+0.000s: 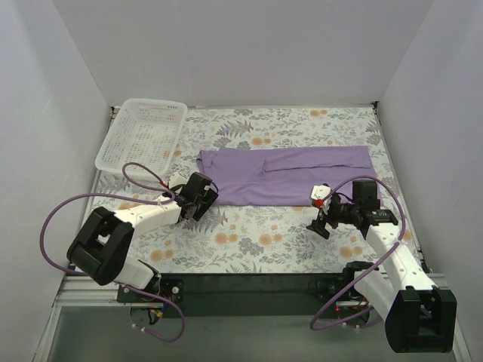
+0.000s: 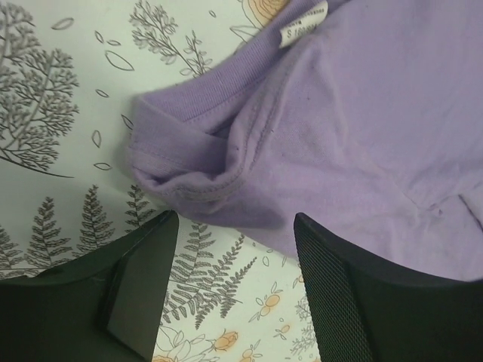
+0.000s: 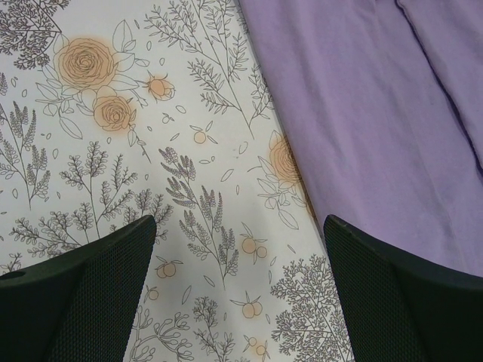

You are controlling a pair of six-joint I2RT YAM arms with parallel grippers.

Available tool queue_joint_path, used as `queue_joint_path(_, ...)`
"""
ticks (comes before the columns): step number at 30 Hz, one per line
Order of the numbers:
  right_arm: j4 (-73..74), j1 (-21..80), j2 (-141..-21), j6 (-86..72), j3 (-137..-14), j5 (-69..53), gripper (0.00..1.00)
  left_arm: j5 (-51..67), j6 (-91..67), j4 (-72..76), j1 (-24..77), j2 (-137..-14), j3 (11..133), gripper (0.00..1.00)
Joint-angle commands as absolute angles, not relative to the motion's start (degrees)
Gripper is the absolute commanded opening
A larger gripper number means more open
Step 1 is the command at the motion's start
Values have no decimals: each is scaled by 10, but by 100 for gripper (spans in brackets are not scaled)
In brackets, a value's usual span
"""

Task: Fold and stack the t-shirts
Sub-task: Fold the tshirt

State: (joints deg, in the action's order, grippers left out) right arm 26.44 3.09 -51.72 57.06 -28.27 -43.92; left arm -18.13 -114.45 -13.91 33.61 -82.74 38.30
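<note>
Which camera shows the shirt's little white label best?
The left wrist view: the label shows close up, with faint print. The top view shows the whole t-shirt, but the label is too small to find. The right wrist view shows only plain purple cloth.

Floral table [image 1: 264, 241] bears t-shirt [image 1: 290, 177], basket [image 1: 143, 136]

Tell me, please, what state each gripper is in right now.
Left gripper: open, holding nothing, at the collar end of the t-shirt.
Right gripper: open, holding nothing, beside the t-shirt's edge.
</note>
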Motion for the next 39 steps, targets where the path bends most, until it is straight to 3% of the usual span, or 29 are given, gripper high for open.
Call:
queue_joint_path(1,254,27,-512,572,-281,-457,98,-252,-1180,-218,337,-828,383,62)
queue_joint_path(12,257,27,-509,572,-281,-459,98,-294,-1161,-259,322,-859,407,57)
queue_joint_path(16,258,25,-509,572,-282,-461,98,-304,-1147,-265,311,-855,408,51)
queue_joint_path(21,258,25,-510,572,-282,-461,98,-300,-1124,-260,301,-853,409,36)
queue_joint_path(28,258,24,-510,574,-281,-461,98,-287,-1093,-243,295,-858,414,32)
queue_joint_path(35,258,24,-511,576,-281,-460,98,-258,-1063,-230,286,-860,416,35)
queue_joint_path(39,259,23,-512,576,-280,-460,98,-241,-1045,-228,272,-846,408,50)
